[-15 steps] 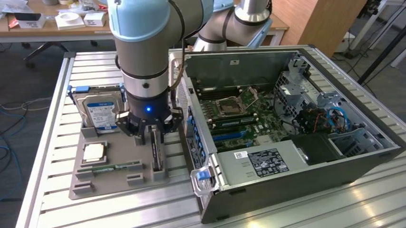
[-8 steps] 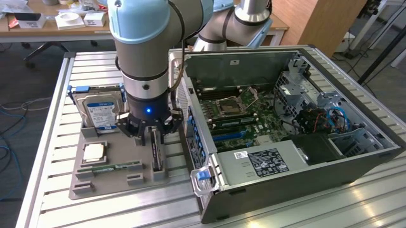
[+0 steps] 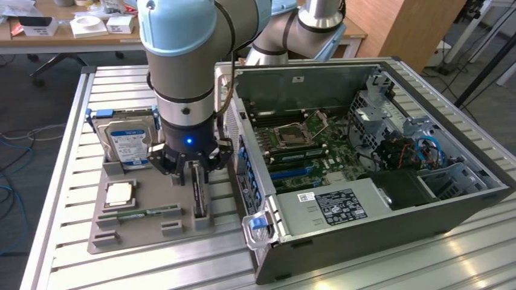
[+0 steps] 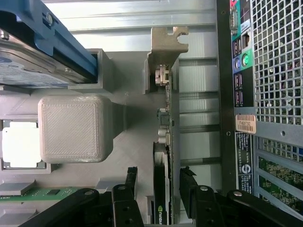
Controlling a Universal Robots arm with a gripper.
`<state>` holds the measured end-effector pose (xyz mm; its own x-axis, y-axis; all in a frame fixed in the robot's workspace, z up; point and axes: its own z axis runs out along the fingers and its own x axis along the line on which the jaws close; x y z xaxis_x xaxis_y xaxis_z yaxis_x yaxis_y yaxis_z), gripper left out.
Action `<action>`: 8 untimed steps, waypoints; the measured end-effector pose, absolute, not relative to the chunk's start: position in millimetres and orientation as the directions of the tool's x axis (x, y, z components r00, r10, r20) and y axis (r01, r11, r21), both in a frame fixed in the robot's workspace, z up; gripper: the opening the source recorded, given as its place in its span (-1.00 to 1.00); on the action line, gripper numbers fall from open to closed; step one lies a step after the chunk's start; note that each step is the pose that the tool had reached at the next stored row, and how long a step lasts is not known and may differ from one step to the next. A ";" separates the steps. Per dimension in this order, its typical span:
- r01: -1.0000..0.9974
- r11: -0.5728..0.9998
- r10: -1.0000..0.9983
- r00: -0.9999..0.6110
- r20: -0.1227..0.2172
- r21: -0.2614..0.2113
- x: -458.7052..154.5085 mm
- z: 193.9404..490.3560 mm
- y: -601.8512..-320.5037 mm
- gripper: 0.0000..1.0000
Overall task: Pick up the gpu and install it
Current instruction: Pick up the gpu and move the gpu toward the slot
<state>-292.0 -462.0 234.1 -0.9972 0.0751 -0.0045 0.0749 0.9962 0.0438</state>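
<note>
Poised part open: black two-fingered gripper point(image 3: 193, 179), one finger point(image 4: 130, 182) on either side of the gpu point(image 4: 163, 137), a thin flat black circuit card with a pale metal bracket point(image 4: 166, 45) at one end. No squeeze on it. Seen from the wrist, a narrow gap between each finger and the card's faces.

Card seated on edge in a narrow slot of the grey ridged printed-plastic tray point(image 3: 109, 238), along the tray's side nearest the open dark-grey metal computer case point(image 3: 451, 199). Directly beneath the fingers, so apparently no sideways offset to correct. Long axis along that same tray side, parallel to the case's perforated rear panel. Finger faces parallel to it as well, so probably lined up to pinch across the thin dimension.

Black, smooth-looking stretch of card between the fingers. Bracket end further along the slot, clear of the fingers: matt pale metal, stepped and notched. Small silvery parts along the card's upper edge between the two. Likely rigid and slick, with little give under a grip.

Also on the tray:
- silver hard drive with blue label point(image 3: 129, 142), upright in a blue carrier
- square pale processor chip point(image 3: 119, 193), flat in a recess
- narrow green memory stick point(image 3: 147, 212), standing on edge in its groove

Beneath the tray, a slatted aluminium table point(image 3: 57, 181).
</note>
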 end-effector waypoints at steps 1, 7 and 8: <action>0.075 0.996 0.075 -0.997 -0.004 0.044 -292.1 234.1 -462.0 -0.03; 0.075 0.996 0.075 -0.997 -0.004 0.044 -291.8 234.1 -462.1 -0.03; 0.075 0.996 0.075 -0.997 -0.004 0.044 -291.7 234.1 -462.1 -0.03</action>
